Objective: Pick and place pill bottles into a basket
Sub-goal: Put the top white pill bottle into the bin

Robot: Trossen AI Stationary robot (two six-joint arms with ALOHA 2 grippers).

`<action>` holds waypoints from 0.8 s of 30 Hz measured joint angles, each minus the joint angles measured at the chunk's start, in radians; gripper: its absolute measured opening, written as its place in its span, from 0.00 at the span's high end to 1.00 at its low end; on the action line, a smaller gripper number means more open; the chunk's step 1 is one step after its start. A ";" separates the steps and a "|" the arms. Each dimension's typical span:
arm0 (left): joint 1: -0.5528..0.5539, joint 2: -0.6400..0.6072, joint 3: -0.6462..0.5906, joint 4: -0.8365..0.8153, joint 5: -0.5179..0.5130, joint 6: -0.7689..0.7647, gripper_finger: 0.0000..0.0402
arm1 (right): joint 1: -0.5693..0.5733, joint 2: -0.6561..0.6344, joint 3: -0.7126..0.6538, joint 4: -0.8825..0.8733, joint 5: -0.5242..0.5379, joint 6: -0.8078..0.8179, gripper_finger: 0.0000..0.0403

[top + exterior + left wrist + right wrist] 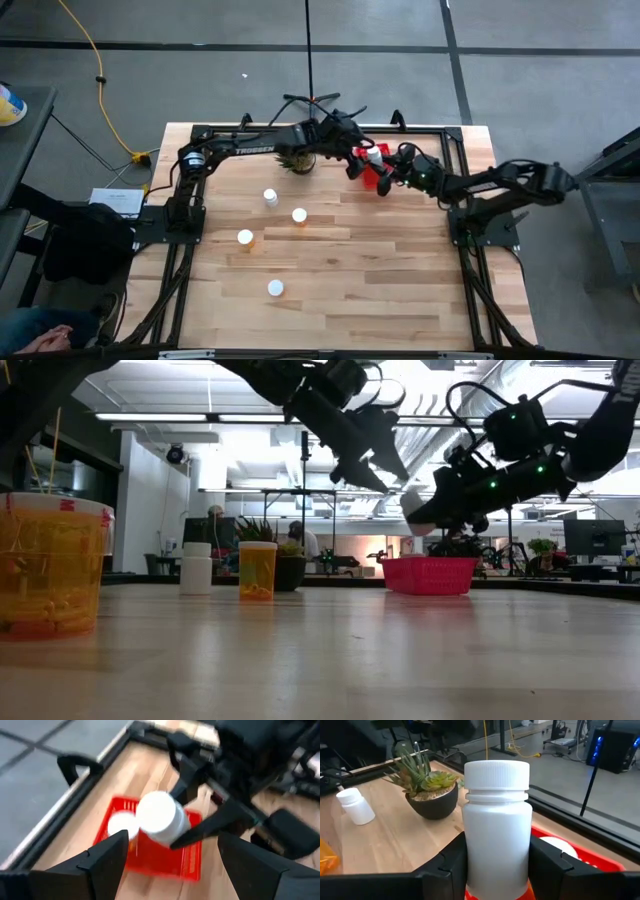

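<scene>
Overhead, right tool (388, 176) gripping white bottle (497, 827) above basket (372, 176), left tool (170, 857) wide.

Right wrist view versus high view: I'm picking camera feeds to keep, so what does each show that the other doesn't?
Only the right wrist view shows that the bottle in the right gripper is white with a ribbed cap.

Only the high view shows four bottles standing on the table and the left gripper open over the basket.

Both show the potted plant and the basket.
</scene>
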 joint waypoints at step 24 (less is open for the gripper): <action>0.011 -0.030 0.000 -0.112 -0.003 0.012 0.15 | 0.045 0.086 0.000 -0.037 0.004 -0.114 0.63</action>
